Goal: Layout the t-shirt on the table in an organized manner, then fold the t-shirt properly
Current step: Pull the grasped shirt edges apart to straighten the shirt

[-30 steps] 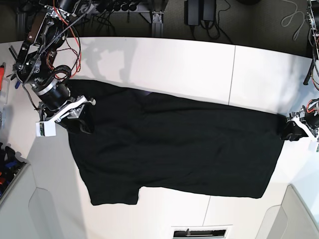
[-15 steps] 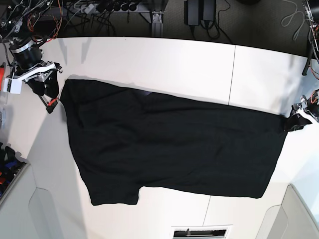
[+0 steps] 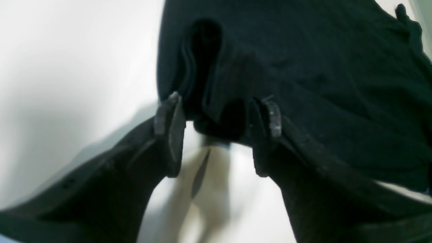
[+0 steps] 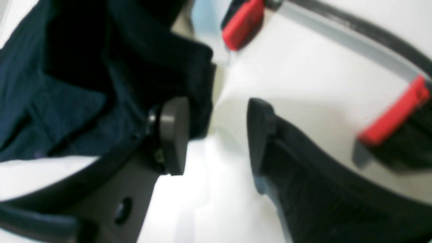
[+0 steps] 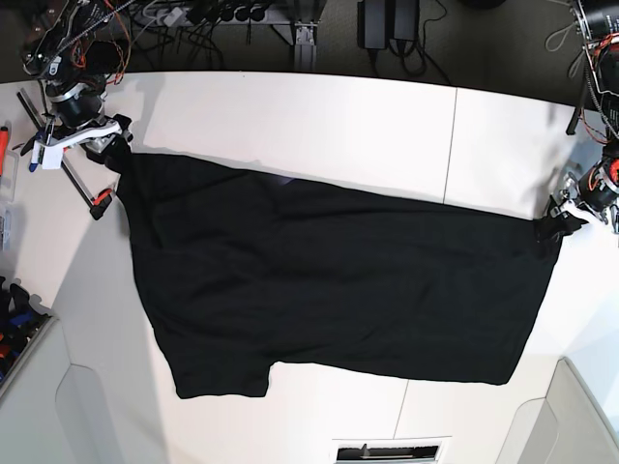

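Note:
The black t-shirt (image 5: 329, 280) lies spread flat across the white table (image 5: 319, 116), one sleeve toward the near left. At the shirt's far-left corner my right gripper (image 5: 114, 148) stands open. In the right wrist view the dark cloth (image 4: 67, 84) lies beside the left finger and bare table shows between the right gripper's (image 4: 216, 135) fingers. My left gripper (image 5: 557, 225) is at the shirt's right corner. In the left wrist view its (image 3: 219, 111) jaws are open, with a bunched fold of the t-shirt (image 3: 303, 74) lying between the fingertips.
A red-handled clamp (image 5: 97, 201) sits at the table's left edge near my right gripper, its red grips (image 4: 243, 22) close in the right wrist view. A bin (image 5: 14, 324) of small items is at the near left. Cables hang beyond the far edge.
My right gripper moved off to the far left, then came back to the shirt's far-left corner. My left gripper opened wider at the right corner.

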You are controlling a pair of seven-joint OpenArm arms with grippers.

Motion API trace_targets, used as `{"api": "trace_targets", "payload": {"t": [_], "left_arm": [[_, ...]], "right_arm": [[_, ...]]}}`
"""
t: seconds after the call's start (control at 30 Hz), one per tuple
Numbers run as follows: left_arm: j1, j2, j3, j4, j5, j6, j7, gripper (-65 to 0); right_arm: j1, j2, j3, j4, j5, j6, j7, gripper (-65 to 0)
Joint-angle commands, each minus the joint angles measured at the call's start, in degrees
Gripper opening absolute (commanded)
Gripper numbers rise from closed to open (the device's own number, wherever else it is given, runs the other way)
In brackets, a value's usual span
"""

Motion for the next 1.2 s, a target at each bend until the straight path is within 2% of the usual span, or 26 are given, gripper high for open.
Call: {"api": "trace_targets", "payload": {"t": [0.0,0.27,0.4,0.47,0.57,0.63,0.67,0.77,0.93,1.03,1.1,1.17], "left_arm": [[-1.1,-0.9,-0.4,0.7,-0.9,-0.3,-1.1,-31.8],[-1.4,1.2,-0.4,0.7,0.6,0.7,-3.1,-31.8],[-1.6,2.0,-0.4,0.7,3.8,0.7,-5.5,-32.1],[-1.7,2.2,-0.4,0.7,4.3,0.7,-7.3,-38.4],[-2.1,2.2,-0.4,0.8,6.1,0.7,-8.9,-56.0],[-2.2,2.1,-0.4,0.8,7.1,0.7,-9.8,-63.6],[-2.2,2.2,-0.4,0.8,7.1,0.7,-9.9,-65.0],[-2.2,2.1,-0.4,0.8,7.1,0.7,-9.9,-65.0],[-2.0,1.0,-0.4,0.8,6.5,0.7,-9.8,-65.0],[-0.3,-0.9,-0.4,1.2,4.4,0.5,-9.7,-65.0],[2.0,-2.1,-0.4,2.2,3.1,-1.2,-9.2,-65.0],[4.9,-2.8,-0.9,3.8,1.5,-2.7,-8.6,-65.0]], "right_arm": [[0.8,0.4,-0.5,-0.1,0.4,0.2,0.4,-36.3],[1.4,0.0,-8.3,-1.4,1.7,0.2,0.6,-36.3],[1.5,-0.1,-12.1,-1.4,1.7,-0.9,1.7,-36.3],[1.9,-0.1,-13.4,-1.4,1.6,-1.0,2.1,-36.4],[2.4,-0.1,-14.8,-1.4,1.4,-0.5,2.5,-36.7],[2.8,-0.1,-15.3,-1.4,1.1,-0.5,2.8,-40.6],[3.1,-0.1,-15.5,-1.4,0.7,-0.4,2.8,-45.8],[3.7,-0.1,-15.5,-1.4,0.4,-0.3,2.8,-64.9],[5.0,0.0,-15.5,-1.2,-0.2,0.3,2.1,-65.0],[4.6,0.0,-15.2,-0.1,-0.2,0.3,-2.3,-65.0],[3.6,0.1,-14.6,1.1,0.7,0.4,-5.2,-65.0],[1.7,0.4,-13.7,2.5,2.5,0.8,-5.6,-65.0]]}}
